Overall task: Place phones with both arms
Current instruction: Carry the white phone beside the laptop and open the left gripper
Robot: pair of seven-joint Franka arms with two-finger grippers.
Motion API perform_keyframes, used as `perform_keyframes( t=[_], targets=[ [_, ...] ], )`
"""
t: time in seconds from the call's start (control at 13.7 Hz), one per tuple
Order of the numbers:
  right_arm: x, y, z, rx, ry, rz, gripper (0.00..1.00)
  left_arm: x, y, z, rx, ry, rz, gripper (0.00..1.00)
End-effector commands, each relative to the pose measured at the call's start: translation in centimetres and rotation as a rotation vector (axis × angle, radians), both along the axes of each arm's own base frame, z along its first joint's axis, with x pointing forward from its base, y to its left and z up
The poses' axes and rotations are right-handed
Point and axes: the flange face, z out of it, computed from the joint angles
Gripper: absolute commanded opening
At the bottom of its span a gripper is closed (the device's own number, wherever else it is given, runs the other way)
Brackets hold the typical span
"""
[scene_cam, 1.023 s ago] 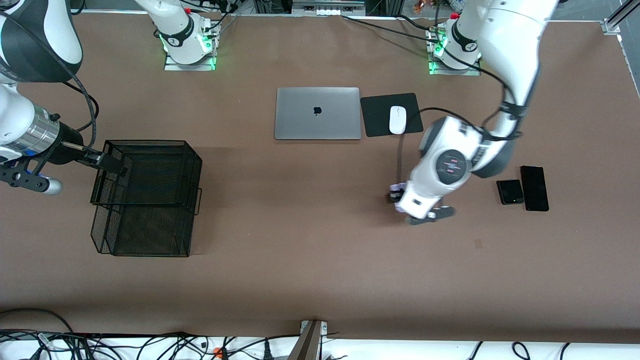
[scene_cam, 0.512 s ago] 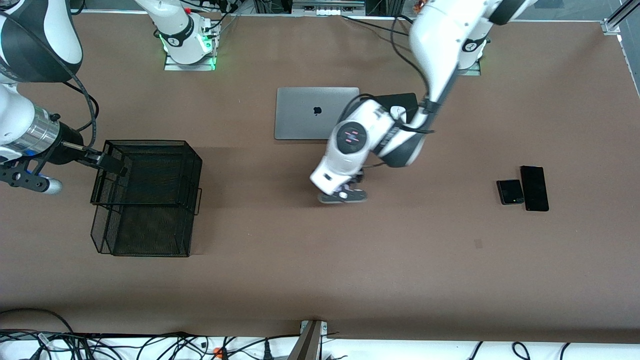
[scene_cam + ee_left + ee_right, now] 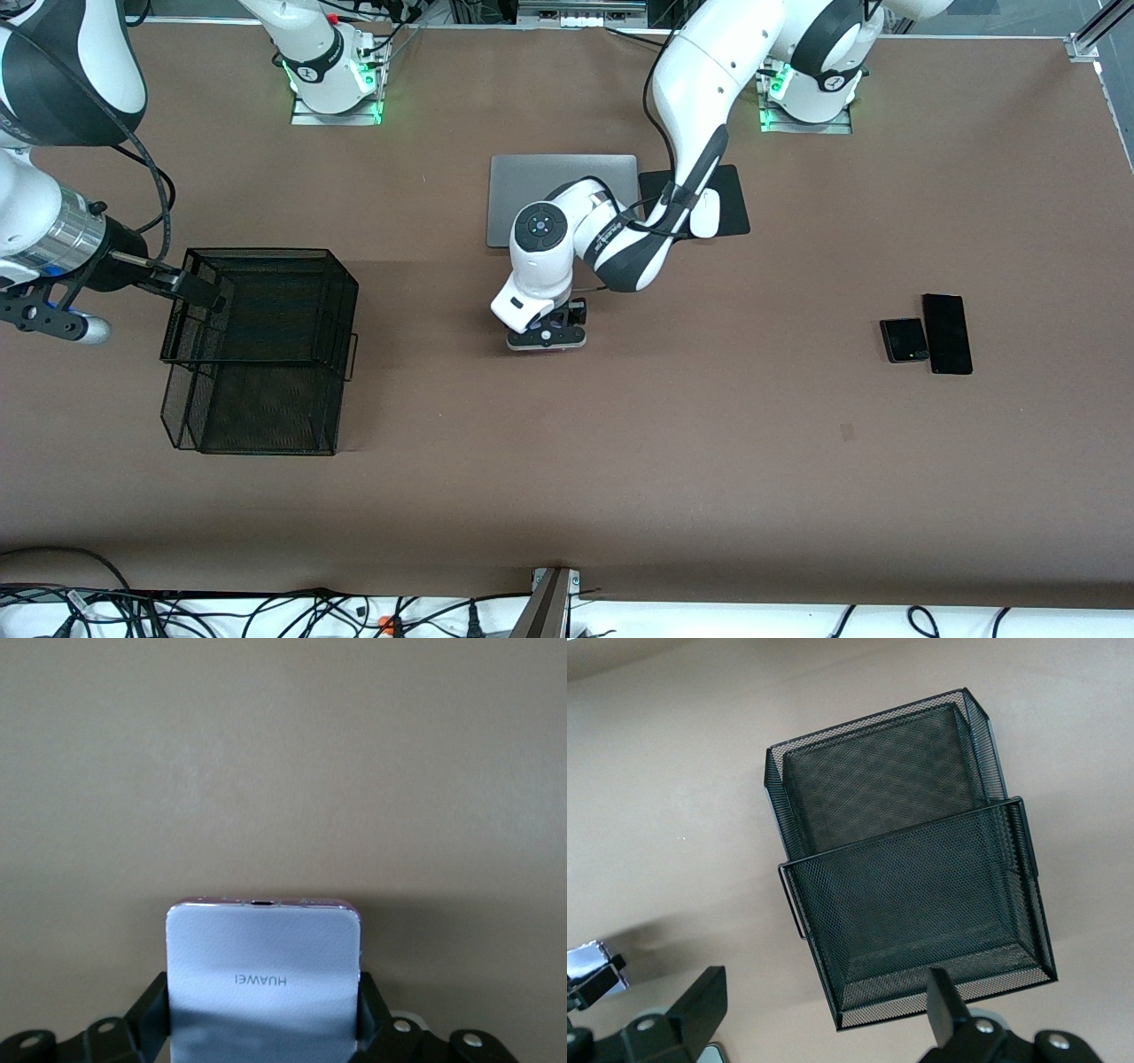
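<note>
The left gripper [image 3: 547,338] hangs over bare desk [image 3: 620,461] between the closed silver laptop [image 3: 532,173] and the front camera, its jaws clamped on the sides of the pale lavender-white phone [image 3: 264,979], which lies flat and level in the grip with its branded face up and one short end sticking out past the jaws. The step in hand looks like setting this phone down on the bare desk in front of the laptop, so the thing to get right is keeping the phone level: the grip is only on its edges, and any tilt or jolt could let the smooth case slide out. The black mesh tray at the right arm's end of the desk has two tiers with raised walls; the phone should be lowered flat onto the desk before release. The right gripper [image 3: 824,1014] waits over that tray with its jaws wide apart and nothing in them. The small black phone [image 3: 904,340] and the long black phone [image 3: 947,333] lie touching, side by side, toward the left arm's end of the desk, yet to be collected.
</note>
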Motion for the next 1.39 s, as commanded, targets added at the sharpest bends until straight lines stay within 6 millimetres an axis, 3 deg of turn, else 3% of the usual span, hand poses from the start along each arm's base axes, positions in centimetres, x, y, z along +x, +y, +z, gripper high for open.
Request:
perform_keyframes(
  t=[0.0, 0.29, 0.37, 0.44, 0.51, 0.8, 0.88, 1.1, 1.32],
  targets=[
    [-0.4, 0.0, 0.1, -0.005, 0.001, 0.017, 1.0, 1.5, -0.4, -0.7, -0.015, -0.044, 0.037, 0.0],
    [-0.4, -0.1, 0.1, -0.005, 0.001, 0.015, 1.0, 1.0, -0.7, -1.9, -0.013, -0.039, 0.066, 0.0],
    [-0.4, -0.1, 0.1, -0.005, 0.001, 0.015, 1.0, 1.0, -0.7, -2.1, -0.012, -0.038, 0.069, 0.07],
    [-0.4, -0.1, 0.1, -0.005, 0.001, 0.015, 1.0, 1.0, -0.7, -2.0, -0.013, -0.04, 0.071, 0.59],
    [-0.4, -0.1, 0.1, -0.005, 0.003, 0.015, 1.0, 1.1, -0.8, -1.9, -0.026, -0.053, 0.076, 1.0],
    [-0.4, -0.1, 0.1, -0.005, 0.003, 0.015, 1.0, 1.7, -0.3, -0.8, -0.025, -0.046, 0.127, 1.0],
    [-0.4, -0.1, 0.1, -0.005, 0.003, 0.015, 1.0, 2.2, 0.3, 0.5, -0.011, -0.029, 0.138, 1.0],
    [-0.4, -0.1, 0.1, -0.005, 0.003, 0.015, 1.0, 5.2, 3.2, 6.9, 0.008, 0.004, 0.19, 1.0],
    [-0.4, 0.0, 0.1, -0.005, 0.001, 0.017, 1.0, 8.2, 8.4, 14.2, -0.004, 0.057, 0.249, 1.0]
  ],
)
